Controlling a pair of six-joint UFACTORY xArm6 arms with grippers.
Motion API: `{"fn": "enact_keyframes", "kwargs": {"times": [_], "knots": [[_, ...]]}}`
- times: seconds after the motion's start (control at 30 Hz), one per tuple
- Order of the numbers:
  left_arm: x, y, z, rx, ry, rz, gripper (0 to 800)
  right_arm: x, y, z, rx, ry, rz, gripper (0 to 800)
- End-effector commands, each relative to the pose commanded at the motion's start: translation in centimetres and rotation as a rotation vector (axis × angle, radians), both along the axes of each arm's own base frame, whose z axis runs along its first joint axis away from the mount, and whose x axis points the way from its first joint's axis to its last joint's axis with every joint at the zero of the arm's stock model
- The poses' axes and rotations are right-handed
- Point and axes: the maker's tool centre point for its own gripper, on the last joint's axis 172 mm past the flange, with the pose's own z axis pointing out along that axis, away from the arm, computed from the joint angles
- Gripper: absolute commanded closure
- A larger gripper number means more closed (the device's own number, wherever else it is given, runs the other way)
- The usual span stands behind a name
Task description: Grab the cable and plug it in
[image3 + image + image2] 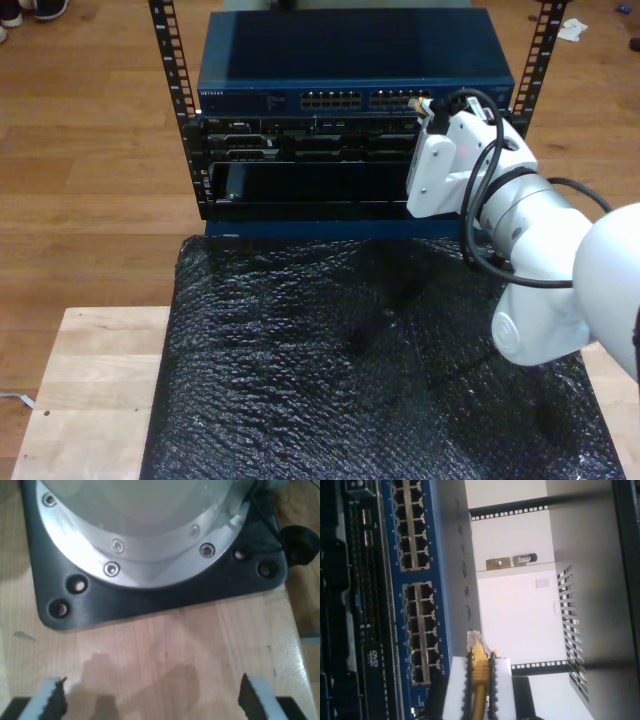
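My second gripper (479, 664) is shut on the yellow cable (478, 672), whose clear plug (474, 640) sticks out past the pads. The plug hangs just off the port face of the blue switch (437, 555), near a block of ports (420, 630), and is not in a port. In the exterior view the second gripper (432, 112) holds the cable tip (424, 102) in front of the switch (350, 60), at the end of the port row nearer the exterior view's right. My first gripper (152, 700) is open over bare wood, with nothing between its fingers.
A black rack (300, 170) with server units sits under the switch, between perforated rails (170, 60). A black bubble-wrap mat (350, 360) covers the wooden table (90, 390). A black arm base plate (150, 595) is bolted to the wood ahead of my first gripper.
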Motion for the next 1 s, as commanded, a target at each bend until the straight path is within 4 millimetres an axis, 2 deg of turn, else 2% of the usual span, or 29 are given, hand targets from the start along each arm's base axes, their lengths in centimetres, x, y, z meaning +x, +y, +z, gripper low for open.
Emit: {"fn": "enact_keyframes", "kwargs": {"times": [0.2,0.43,0.57,0.77,0.9,1.0], "knots": [[0.0,0.0,0.0,0.0,0.0,0.0,0,0.0,-0.1,-0.4,0.0,-0.008,-0.001,800],[0.0,0.0,0.0,0.0,0.0,0.0,0,-0.4,0.1,-0.1,0.006,-0.094,0.007,800],[0.0,0.0,0.0,0.0,0.0,0.0,0,0.3,-1.2,-0.2,-0.021,-0.143,-0.043,800],[0.0,0.0,0.0,0.0,0.0,0.0,0,1.5,-1.8,-0.9,-0.054,-0.191,-0.092,800],[0.0,0.0,0.0,0.0,-0.001,-0.001,0,2.3,-1.4,-1.8,-0.07,-0.205,-0.119,800],[0.0,0.0,0.0,0.0,0.0,0.0,0,3.1,-2.3,-1.4,-0.096,-0.232,-0.173,800]]}}
